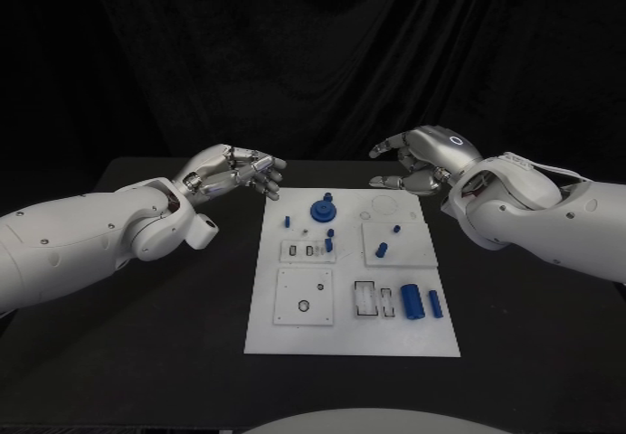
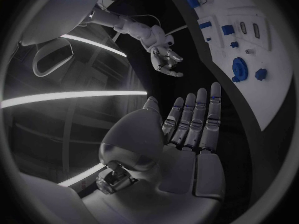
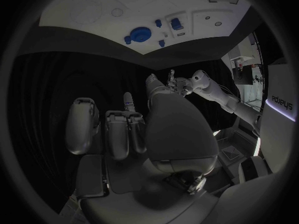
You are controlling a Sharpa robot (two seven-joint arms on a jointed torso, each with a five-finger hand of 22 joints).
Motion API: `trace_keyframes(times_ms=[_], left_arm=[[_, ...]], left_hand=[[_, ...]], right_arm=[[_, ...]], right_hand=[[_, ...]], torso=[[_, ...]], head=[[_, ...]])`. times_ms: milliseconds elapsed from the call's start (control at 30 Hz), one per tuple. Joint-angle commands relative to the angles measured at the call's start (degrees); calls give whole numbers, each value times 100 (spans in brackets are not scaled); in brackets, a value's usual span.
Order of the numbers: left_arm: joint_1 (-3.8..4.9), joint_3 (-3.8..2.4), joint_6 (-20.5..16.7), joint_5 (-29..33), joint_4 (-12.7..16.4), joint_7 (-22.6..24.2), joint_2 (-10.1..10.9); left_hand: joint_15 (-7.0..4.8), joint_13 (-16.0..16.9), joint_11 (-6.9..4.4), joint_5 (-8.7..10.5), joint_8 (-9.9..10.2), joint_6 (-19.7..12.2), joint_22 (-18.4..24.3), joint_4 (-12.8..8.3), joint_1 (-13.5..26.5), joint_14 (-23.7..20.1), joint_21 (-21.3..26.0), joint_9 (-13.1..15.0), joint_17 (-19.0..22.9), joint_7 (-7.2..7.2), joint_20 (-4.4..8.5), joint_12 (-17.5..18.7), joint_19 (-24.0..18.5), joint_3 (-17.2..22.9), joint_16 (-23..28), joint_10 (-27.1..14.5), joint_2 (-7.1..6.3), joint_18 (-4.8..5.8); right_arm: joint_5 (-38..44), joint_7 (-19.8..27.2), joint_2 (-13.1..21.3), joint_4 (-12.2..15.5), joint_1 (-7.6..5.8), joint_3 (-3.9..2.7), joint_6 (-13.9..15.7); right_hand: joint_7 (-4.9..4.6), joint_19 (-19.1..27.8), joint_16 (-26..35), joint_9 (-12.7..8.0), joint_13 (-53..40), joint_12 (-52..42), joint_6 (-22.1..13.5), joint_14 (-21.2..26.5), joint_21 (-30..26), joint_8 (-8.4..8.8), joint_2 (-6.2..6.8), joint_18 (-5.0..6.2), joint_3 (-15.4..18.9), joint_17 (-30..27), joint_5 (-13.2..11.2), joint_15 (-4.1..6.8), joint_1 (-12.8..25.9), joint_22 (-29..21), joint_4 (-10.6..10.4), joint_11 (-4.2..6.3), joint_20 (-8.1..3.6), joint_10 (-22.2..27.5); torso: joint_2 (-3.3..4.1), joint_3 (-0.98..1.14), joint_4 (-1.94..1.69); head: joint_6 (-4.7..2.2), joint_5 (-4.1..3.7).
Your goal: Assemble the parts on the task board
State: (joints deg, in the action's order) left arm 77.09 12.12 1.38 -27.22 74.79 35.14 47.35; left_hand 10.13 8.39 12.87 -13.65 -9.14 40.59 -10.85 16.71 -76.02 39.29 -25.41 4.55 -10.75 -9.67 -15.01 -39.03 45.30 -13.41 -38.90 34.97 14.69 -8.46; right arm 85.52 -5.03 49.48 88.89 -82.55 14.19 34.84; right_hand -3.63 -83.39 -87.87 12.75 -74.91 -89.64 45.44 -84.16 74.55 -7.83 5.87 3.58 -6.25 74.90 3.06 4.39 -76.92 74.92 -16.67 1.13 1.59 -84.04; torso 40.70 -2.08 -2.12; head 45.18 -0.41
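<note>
The white task board (image 1: 352, 339) lies in the middle of the black table. A round blue gear-like part (image 1: 322, 212) stands near its far edge, small blue pegs (image 1: 329, 239) lie just in front of it, and two blue cylinders (image 1: 412, 301) lie at the near right. My left hand (image 1: 235, 172) hovers beyond the board's far left corner, fingers stretched out and holding nothing (image 2: 187, 134). Above the far right corner my right hand (image 1: 415, 158) hangs with loosely bent fingers, also empty (image 3: 143, 129). Neither hand touches the board.
The board carries a raised square plate with holes (image 1: 303, 296) at its near left, a slotted block (image 1: 374, 298) beside it, and another raised plate (image 1: 392, 237) at the right. Black table surface (image 1: 170, 316) runs along both sides of the board.
</note>
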Motion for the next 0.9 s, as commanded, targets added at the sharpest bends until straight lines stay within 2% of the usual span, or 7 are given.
trace_keyframes(times_ms=[33,167,233,367,533,700,900], left_arm=[[26,-5,-635,-1642,11,-757,-75],[157,-6,-709,-2660,32,-1792,-211],[259,-6,-558,-2965,107,-2460,-278],[438,-6,-165,-3200,310,-3506,-383],[679,-7,486,-3316,497,-4539,-629],[868,-7,1055,-3352,537,-5041,-912],[962,-8,1430,-3364,407,-5596,-1261]], left_hand=[[-196,169,-208,-24,15,-49,-291,0,-23,398,-443,-39,-336,48,116,-161,354,-182,-707,568,32,-141],[-255,512,-303,106,-101,152,-634,4,48,317,-815,69,-676,-47,239,-297,262,-316,-1219,785,154,-99],[-455,1222,-501,155,-240,399,-1154,-1,12,536,-1473,209,-1237,-99,381,-968,294,-279,-2098,1088,162,-96],[-640,3609,-679,437,-698,671,-2491,-13,-66,1407,-3049,801,-3188,13,623,-2729,23,2,-3753,1624,131,-48],[-818,6688,-855,500,-1542,500,-4523,-46,278,3989,-4653,1997,-6571,179,716,-4444,1199,48,-4947,4079,-80,106],[-900,7740,-936,613,-2094,372,-5404,-51,813,5000,-5192,3008,-7838,273,748,-4916,1880,-28,-5106,5064,-111,224],[-1031,8161,-1073,669,-2476,441,-6066,-40,1168,5071,-5551,3890,-7925,405,863,-5097,2583,-19,-5110,5503,-38,355]], right_arm=[[-84,98,-10,-102,-8,-2,-96],[-134,91,-27,-237,-9,-2,-214],[-148,79,-16,-290,-9,-2,-221],[-159,38,10,-343,-9,-2,-263],[-165,-22,26,-400,1,-2,-399],[-166,-36,-5,-447,24,-1,-453],[-167,-59,-44,-472,37,-1,-471]], right_hand=[[-12,-39,-9,-23,-1509,-36,52,-520,23,-19,-135,-25,53,1340,-30,16,189,1064,-3,9,18,-596],[-16,-40,-5,-30,-1509,-36,56,-519,23,-15,-168,-25,52,1337,-27,14,206,1064,1,8,20,-596],[-19,-39,-4,-35,-1509,-36,60,-518,20,-14,-191,-25,45,1336,-25,12,200,1063,10,5,21,-596],[-25,-44,-10,-44,-1509,-36,73,-520,27,-13,-237,-26,30,1341,-20,8,182,1066,23,0,25,-596],[-27,-47,-12,-53,-1509,-36,82,-521,32,-11,-280,-27,15,1343,-13,4,162,1068,31,-3,30,-596],[-30,-49,-17,-60,-1509,-36,98,-523,32,-13,-317,-27,2,1347,-2,2,144,1068,37,-6,34,-596],[-36,-56,-22,-64,-1509,-36,128,-525,44,-23,-341,-29,-6,1351,7,-1,125,1072,47,-9,37,-596]], torso=[[-105,60,13],[-168,117,51],[-195,154,69],[-229,186,80],[-278,225,95],[-329,272,137],[-361,319,167]], head=[[35,7],[95,64],[136,95],[209,78],[340,19],[452,40],[482,93]])
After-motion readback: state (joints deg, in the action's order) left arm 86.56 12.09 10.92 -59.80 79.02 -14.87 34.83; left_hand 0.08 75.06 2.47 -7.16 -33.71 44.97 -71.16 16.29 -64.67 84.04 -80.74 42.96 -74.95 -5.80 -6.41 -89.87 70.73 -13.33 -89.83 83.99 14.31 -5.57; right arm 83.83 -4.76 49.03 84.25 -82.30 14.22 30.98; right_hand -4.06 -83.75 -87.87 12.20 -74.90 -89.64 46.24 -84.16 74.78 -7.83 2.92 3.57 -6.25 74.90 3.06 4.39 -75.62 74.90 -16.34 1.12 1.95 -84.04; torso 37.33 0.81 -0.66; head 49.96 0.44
